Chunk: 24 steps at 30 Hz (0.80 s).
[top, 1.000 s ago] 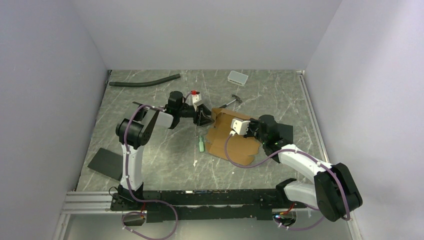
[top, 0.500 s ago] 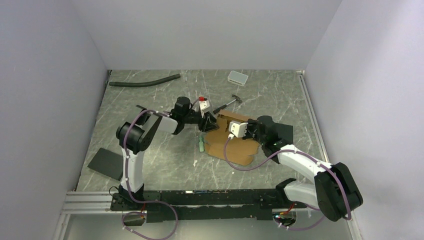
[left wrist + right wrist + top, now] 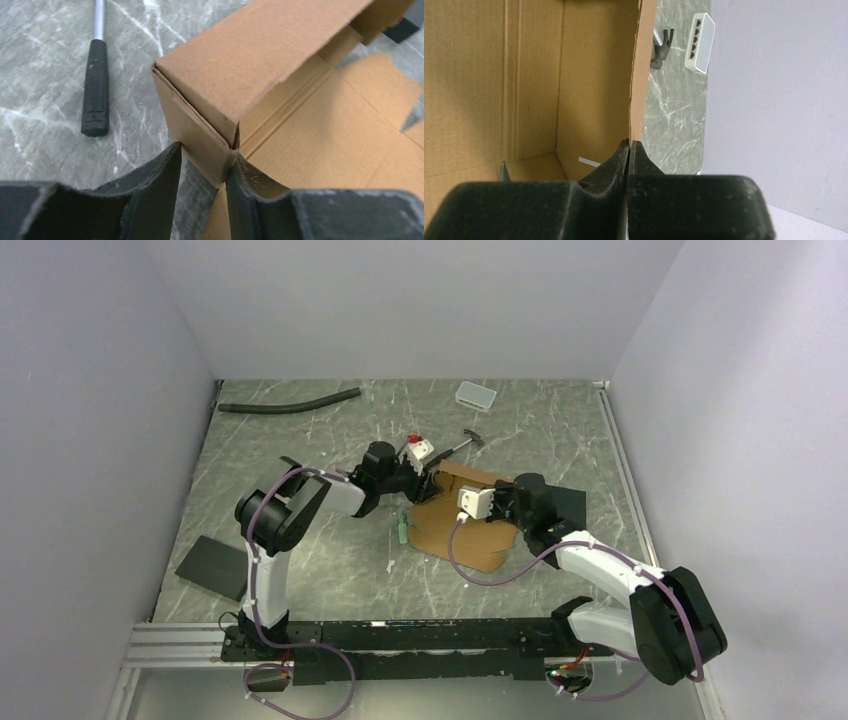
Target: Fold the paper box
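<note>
The paper box [image 3: 470, 525] is brown cardboard, partly folded, lying mid-table with its far walls raised. My left gripper [image 3: 428, 477] is at its far left corner. In the left wrist view the box corner [image 3: 210, 145] stands between my parted fingers [image 3: 157, 180], touching both tips, and the left gripper [image 3: 205, 152] looks open. My right gripper [image 3: 497, 502] is at the box's right side. In the right wrist view the right gripper [image 3: 629, 145] is shut on the thin edge of an upright wall [image 3: 641, 70].
A hammer [image 3: 462, 443] lies just behind the box, its black handle [image 3: 95, 95] left of the corner. A white-grey network switch [image 3: 475, 395] sits at the back. A black hose [image 3: 290, 402] lies back left, a black slab [image 3: 212, 565] front left, a green item [image 3: 402, 530] beside the box.
My left gripper has moved right and forward until its fingers straddle the box's far left corner. The raised panel there has come down lower. The right gripper has held its grip.
</note>
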{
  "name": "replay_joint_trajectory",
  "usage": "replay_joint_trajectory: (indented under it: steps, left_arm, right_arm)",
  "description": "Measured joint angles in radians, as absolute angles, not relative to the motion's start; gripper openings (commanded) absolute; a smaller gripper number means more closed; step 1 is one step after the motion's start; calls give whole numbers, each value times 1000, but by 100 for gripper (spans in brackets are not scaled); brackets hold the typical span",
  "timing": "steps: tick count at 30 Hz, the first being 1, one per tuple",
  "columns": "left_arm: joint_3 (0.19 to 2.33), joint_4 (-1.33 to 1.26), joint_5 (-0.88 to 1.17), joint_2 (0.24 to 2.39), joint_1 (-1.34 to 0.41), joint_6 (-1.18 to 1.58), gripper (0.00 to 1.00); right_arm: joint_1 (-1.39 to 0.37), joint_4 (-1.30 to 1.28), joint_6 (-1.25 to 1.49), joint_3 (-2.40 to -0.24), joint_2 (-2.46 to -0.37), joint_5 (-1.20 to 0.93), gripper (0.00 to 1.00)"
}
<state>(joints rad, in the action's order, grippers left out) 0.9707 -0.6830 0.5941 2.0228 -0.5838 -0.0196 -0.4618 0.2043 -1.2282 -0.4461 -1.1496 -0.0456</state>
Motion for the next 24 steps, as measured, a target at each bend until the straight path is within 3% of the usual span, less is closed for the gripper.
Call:
replay_joint_trajectory:
  steps: [6, 9, 11, 12, 21, 24]
  left_arm:
    - [947, -683, 336, 1995, -653, 52, 29]
    - [940, -687, 212, 1988, -685, 89, 17]
    - [939, -690, 152, 1987, -698, 107, 0]
    - [939, -691, 122, 1987, -704, 117, 0]
    - [939, -691, -100, 1987, -766, 127, 1]
    - [936, -699, -134, 1987, -775, 125, 9]
  right_arm:
    - [-462, 189, -1227, -447, -1147, -53, 0]
    - [-461, 170, -1220, -456, -1144, -62, 0]
    - [-461, 154, -1209, -464, -1144, -70, 0]
    - [-461, 146, -1203, -468, -1144, -77, 0]
    - [-462, 3, -1106, -532, -1151, -195, 34]
    - [-462, -42, -1071, -558, -1169, -247, 36]
